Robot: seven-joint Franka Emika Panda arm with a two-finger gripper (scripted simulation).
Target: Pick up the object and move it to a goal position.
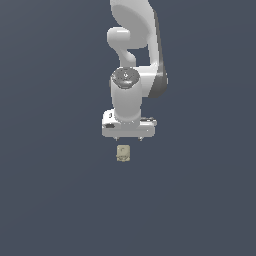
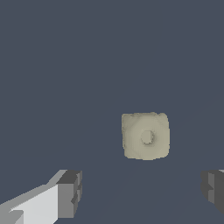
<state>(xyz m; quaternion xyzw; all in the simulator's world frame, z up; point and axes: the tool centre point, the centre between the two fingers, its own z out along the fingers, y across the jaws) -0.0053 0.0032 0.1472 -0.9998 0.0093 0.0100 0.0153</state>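
Stage: pre-grasp | white two-finger gripper (image 1: 129, 138) spread wide, empty | small beige rounded block (image 1: 123, 153) lay on dark surface (image 1: 50, 200), seemingly just ahead of fingers (image 2: 70, 192) | grasp, lift, transport remained

flat dark blue-grey surface (image 1: 55, 200), small beige object (image 1: 123, 153) on it

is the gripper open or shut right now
Open: in the wrist view the gripper fingers stand wide apart, empty, with the beige object beyond them.
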